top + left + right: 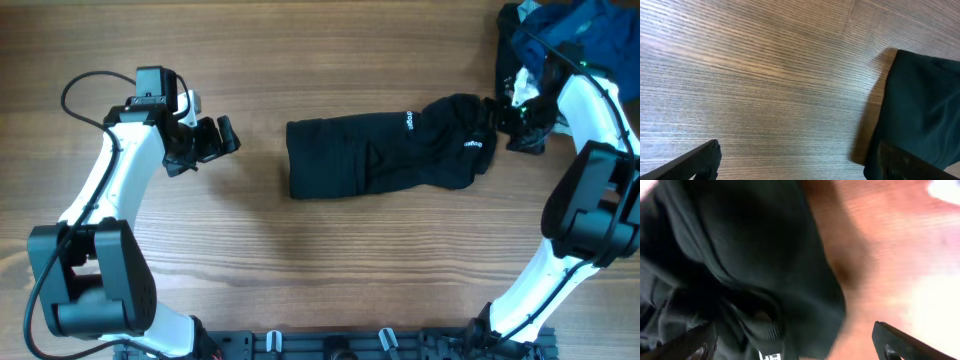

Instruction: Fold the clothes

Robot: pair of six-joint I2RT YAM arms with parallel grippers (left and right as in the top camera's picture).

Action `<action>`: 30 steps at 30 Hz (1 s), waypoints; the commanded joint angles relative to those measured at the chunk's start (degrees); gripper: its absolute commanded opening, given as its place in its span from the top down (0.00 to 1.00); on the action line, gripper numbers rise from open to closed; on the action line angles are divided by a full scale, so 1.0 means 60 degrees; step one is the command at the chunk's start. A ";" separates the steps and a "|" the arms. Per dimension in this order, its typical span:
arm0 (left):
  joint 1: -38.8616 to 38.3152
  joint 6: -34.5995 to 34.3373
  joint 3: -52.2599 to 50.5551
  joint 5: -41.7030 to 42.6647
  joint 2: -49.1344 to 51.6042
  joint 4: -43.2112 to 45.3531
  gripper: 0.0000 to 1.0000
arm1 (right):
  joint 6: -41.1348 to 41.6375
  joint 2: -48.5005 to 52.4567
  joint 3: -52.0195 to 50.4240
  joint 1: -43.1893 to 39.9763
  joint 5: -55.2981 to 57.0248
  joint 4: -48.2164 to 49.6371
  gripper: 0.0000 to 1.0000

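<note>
I see the clothes (385, 155), a black, roughly folded bundle, lying on the surface (300, 60). My left arm bends at the elbow, and its end effector (208, 148) sits left of the clothes, fingers wide apart and empty. My right arm arches over, with its end effector (510, 125) at the clothes' right end, fingers spread above the fabric.

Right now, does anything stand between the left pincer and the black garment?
Nothing visible does. Only bare wooden table lies between the open left pincer and the near edge of the black garment.
</note>
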 commanded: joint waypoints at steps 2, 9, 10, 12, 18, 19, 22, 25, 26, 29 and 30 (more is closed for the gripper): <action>0.0051 -0.0055 0.0055 0.0186 -0.0138 -0.0004 0.00 | -0.1228 0.0189 -0.0667 0.0033 -0.1231 0.0732 0.00; 0.0051 -0.0058 0.0055 0.0189 -0.0138 -0.0007 0.00 | -0.2022 0.0980 -0.1351 0.0033 -0.2940 0.1395 0.00; 0.0051 -0.0058 0.0055 0.0189 -0.0138 -0.0011 0.00 | -0.2189 0.1093 -0.1373 0.0033 -0.3523 0.1322 0.01; 0.0051 -0.0058 0.0055 0.0222 -0.0138 -0.0011 0.00 | -0.2182 0.1213 -0.1468 0.0033 -0.4084 0.1304 0.01; 0.0051 -0.0058 0.0055 0.0441 -0.0138 0.0000 0.00 | -0.1854 0.1213 -0.1679 0.0044 -0.4255 0.0933 0.50; 0.0051 -0.0058 0.0055 0.0441 -0.0138 -0.0004 0.00 | -0.1621 0.1213 -0.1679 0.0044 -0.4255 0.1100 0.61; 0.0051 -0.0058 0.0055 0.0441 -0.0138 -0.0004 0.00 | -0.1501 0.1213 -0.1679 0.0040 -0.4171 0.1180 0.59; 0.0051 -0.0058 0.0055 0.0441 -0.0138 0.0004 0.00 | -0.1512 0.1213 -0.1679 0.0135 -0.4765 0.1209 0.16; 0.0051 -0.0058 0.0055 0.0441 -0.0138 0.0004 0.00 | -0.1497 0.1213 -0.1679 0.0229 -0.4870 0.1209 0.36; 0.0051 -0.0058 0.0055 0.0441 -0.0138 -0.0004 0.00 | -0.1147 0.1213 -0.1679 0.0503 -0.4845 0.1224 0.96; 0.0051 -0.0058 0.0055 0.0437 -0.0138 -0.0004 0.00 | -0.1089 0.1213 -0.1679 0.0510 -0.4823 0.1246 0.96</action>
